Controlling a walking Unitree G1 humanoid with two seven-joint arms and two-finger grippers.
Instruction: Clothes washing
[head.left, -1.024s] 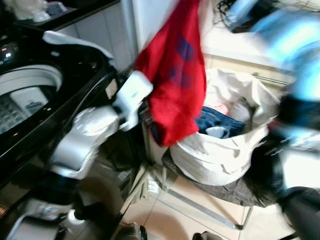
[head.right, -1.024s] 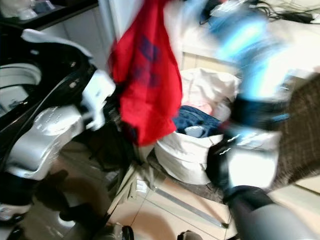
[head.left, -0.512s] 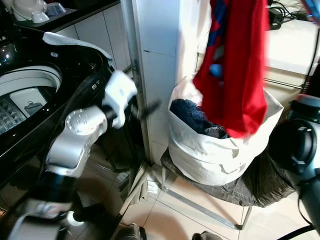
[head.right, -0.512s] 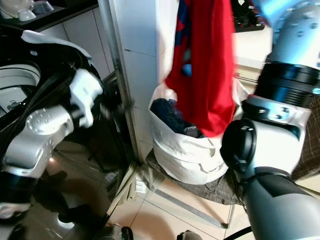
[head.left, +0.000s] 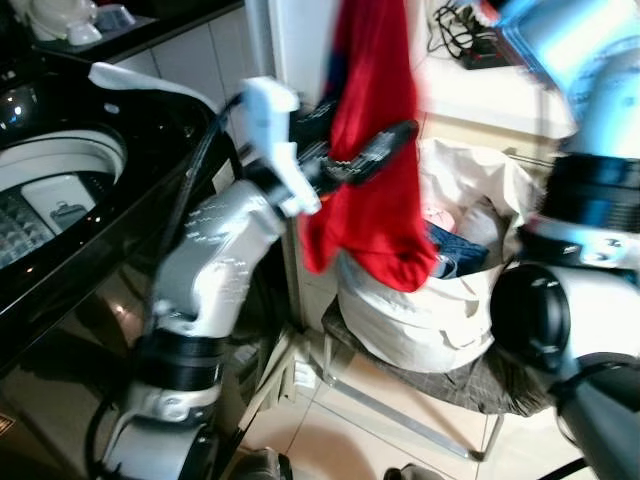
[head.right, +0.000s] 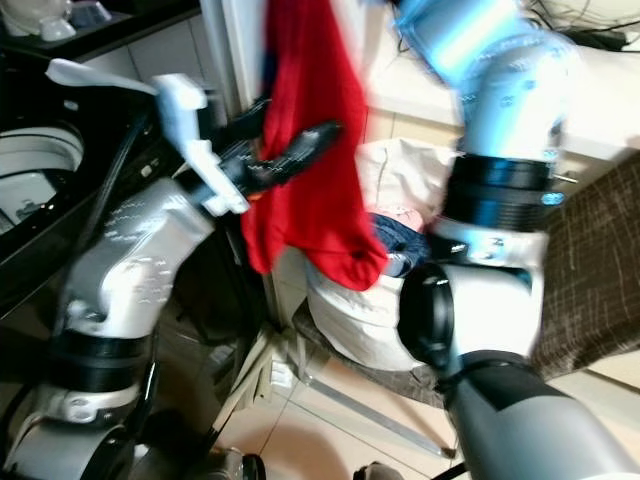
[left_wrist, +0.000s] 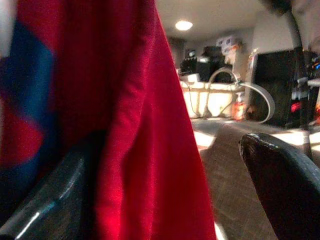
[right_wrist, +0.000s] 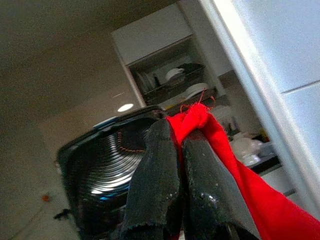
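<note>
The red shirt hangs long and straight down from the right gripper, which is pinched tight on its top edge. It dangles above the white laundry bag. The left gripper has its fingers spread wide, one on each side of the cloth. The washing machine is off to the left, so the left arm is nearer to it.

A dark checked cloth lies over a low metal-framed stand on the pale tiled floor, a tangle of black cables rests on the cream bench at far right, and white crockery sits on the dark shelf at far left.
</note>
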